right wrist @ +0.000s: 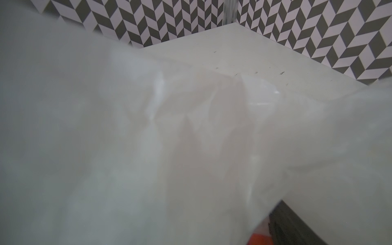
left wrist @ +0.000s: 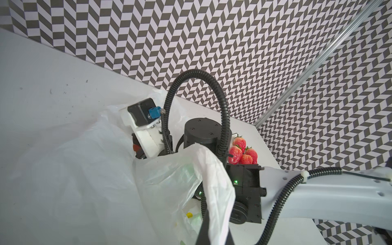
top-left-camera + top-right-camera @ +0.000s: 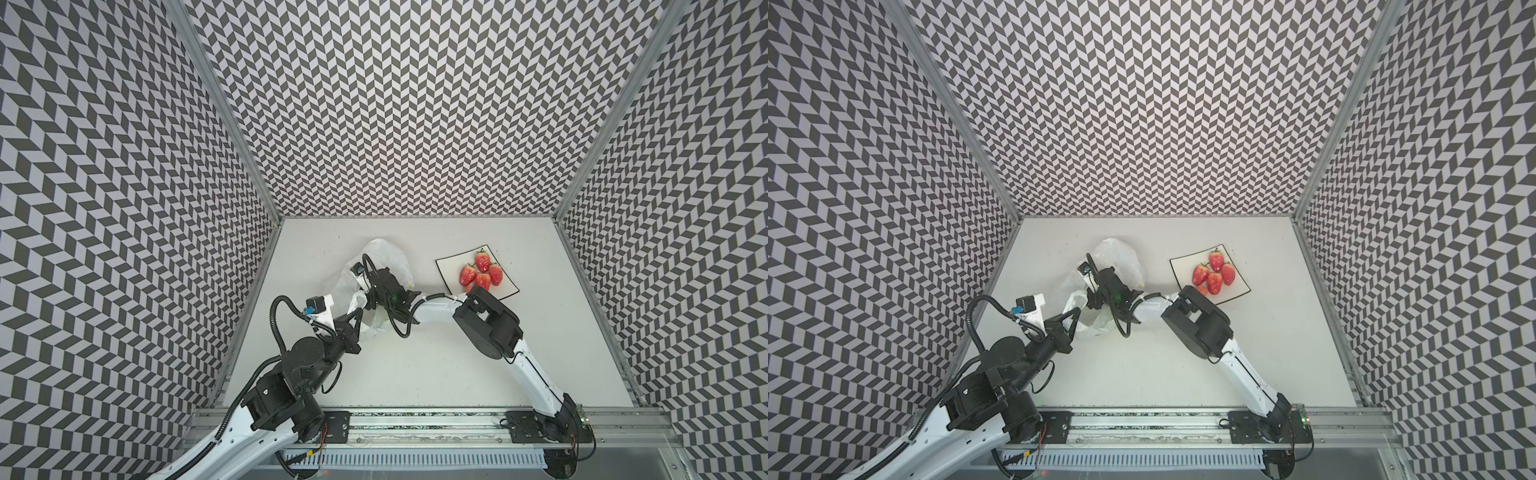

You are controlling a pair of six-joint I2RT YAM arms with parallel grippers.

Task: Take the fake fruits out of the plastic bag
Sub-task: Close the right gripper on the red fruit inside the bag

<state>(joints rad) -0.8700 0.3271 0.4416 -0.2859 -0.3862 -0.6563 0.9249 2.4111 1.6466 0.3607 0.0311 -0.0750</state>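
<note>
The limp, slippery bag (image 3: 386, 254), best taken at its rim, is pinched there by the left claw (image 3: 360, 311); the right claw (image 2: 137, 151), buried inside, is wide open.

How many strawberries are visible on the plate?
4 strawberries, clustered on the plate: one at the far side, one left, one right, one at the front. Others may be hidden in the plastic bag.

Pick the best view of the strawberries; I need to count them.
Both top views: all four strawberries lie clear on the plate. The left wrist view shows them partly behind the right arm; the right wrist view shows none, mostly plastic bag.
</note>
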